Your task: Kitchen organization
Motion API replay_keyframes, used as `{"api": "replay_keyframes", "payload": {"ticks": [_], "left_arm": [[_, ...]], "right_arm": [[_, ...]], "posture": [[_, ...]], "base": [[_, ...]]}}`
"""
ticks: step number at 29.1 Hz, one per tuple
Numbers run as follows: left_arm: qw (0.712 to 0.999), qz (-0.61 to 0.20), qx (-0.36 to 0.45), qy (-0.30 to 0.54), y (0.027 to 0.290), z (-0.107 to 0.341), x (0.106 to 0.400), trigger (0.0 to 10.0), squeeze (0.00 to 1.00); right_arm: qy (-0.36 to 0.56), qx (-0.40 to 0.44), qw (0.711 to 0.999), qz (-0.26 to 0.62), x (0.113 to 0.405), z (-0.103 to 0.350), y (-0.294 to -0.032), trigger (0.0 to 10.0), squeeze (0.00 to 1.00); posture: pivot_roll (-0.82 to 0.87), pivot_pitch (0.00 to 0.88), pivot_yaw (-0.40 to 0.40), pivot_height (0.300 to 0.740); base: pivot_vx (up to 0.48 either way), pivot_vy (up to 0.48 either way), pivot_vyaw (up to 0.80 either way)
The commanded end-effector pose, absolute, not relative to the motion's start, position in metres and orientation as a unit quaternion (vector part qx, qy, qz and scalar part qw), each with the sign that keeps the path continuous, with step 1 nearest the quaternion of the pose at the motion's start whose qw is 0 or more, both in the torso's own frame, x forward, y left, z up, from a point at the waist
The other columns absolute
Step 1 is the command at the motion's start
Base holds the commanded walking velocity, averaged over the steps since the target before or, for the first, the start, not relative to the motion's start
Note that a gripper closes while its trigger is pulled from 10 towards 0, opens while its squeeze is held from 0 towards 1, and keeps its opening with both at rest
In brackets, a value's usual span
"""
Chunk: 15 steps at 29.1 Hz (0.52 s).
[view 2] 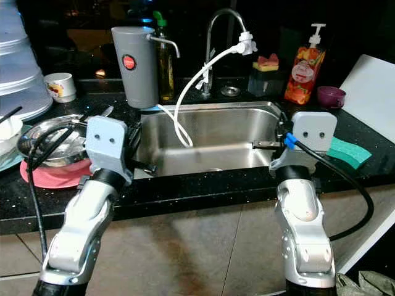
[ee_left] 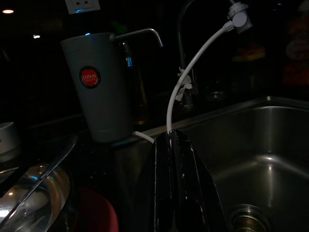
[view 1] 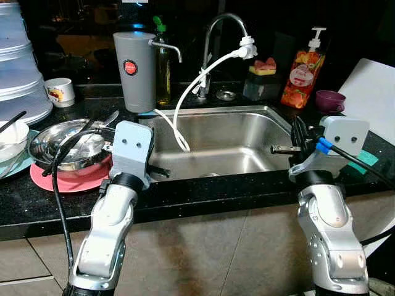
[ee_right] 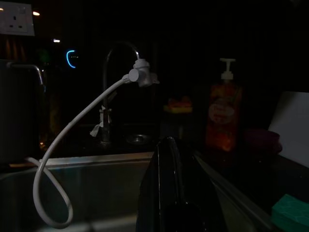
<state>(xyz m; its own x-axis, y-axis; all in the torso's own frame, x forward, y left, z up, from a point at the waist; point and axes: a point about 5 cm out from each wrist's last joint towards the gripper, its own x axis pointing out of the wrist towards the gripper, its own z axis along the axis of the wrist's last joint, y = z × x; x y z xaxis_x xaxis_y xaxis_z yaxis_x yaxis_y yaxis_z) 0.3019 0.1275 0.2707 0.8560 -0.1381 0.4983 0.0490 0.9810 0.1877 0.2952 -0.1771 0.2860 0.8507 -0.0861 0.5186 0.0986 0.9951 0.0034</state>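
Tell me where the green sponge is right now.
The green sponge lies flat on the black countertop to the right of the sink, just beyond the right gripper, in front of the small purple cup.

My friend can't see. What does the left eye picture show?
Two silver robot arms reach toward a steel sink, the left gripper at its left edge, the right gripper at its right. A white hose loops from the tap; metal bowls sit left.

Grey filter jug with a red badge, white hose, pink mat, orange soap bottle, teal sponge, black speckled table.
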Motion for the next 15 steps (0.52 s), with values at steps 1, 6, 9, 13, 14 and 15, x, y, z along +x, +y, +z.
{"api": "replay_keyframes", "payload": {"ticks": [1, 6, 9, 13, 14, 15], "left_arm": [[0.964, -0.049, 0.078, -0.251, 0.1304, 0.2659, 0.3021, 10.0, 0.00], [0.963, -0.049, 0.079, -0.251, 0.1306, 0.2660, 0.3017, 10.0, 0.00], [0.962, -0.048, 0.087, -0.253, 0.1305, 0.2670, 0.3015, 10.0, 0.00], [0.962, -0.049, 0.089, -0.254, 0.1294, 0.2674, 0.3014, 10.0, 0.00], [0.962, -0.049, 0.088, -0.254, 0.1293, 0.2675, 0.3014, 10.0, 0.00], [0.962, -0.049, 0.089, -0.254, 0.1291, 0.2675, 0.3015, 10.0, 0.00]], "right_arm": [[-0.264, -0.013, 0.963, -0.047, 0.2943, 0.2834, -0.1761, 10.0, 0.00], [-0.264, -0.013, 0.963, -0.046, 0.2941, 0.2834, -0.1755, 10.0, 0.00], [-0.264, -0.013, 0.963, -0.046, 0.2941, 0.2834, -0.1752, 10.0, 0.00], [-0.264, -0.013, 0.963, -0.046, 0.2943, 0.2835, -0.1751, 10.0, 0.00], [-0.264, -0.013, 0.963, -0.046, 0.2943, 0.2835, -0.1750, 10.0, 0.00], [-0.264, -0.012, 0.963, -0.046, 0.2944, 0.2834, -0.1749, 10.0, 0.00]], "posture": [[-0.01, 0.093, -0.057, 0.740], [-0.01, 0.092, -0.057, 0.740], [0.00, 0.092, -0.057, 0.740], [0.00, 0.091, -0.057, 0.740], [0.00, 0.091, -0.057, 0.740], [0.00, 0.091, -0.057, 0.740]], "base": [[0.000, 0.368, 0.00], [0.000, 0.342, 0.00], [0.000, 0.082, 0.00], [0.000, 0.000, 0.00], [0.000, 0.000, 0.00], [0.000, 0.000, 0.00]]}}
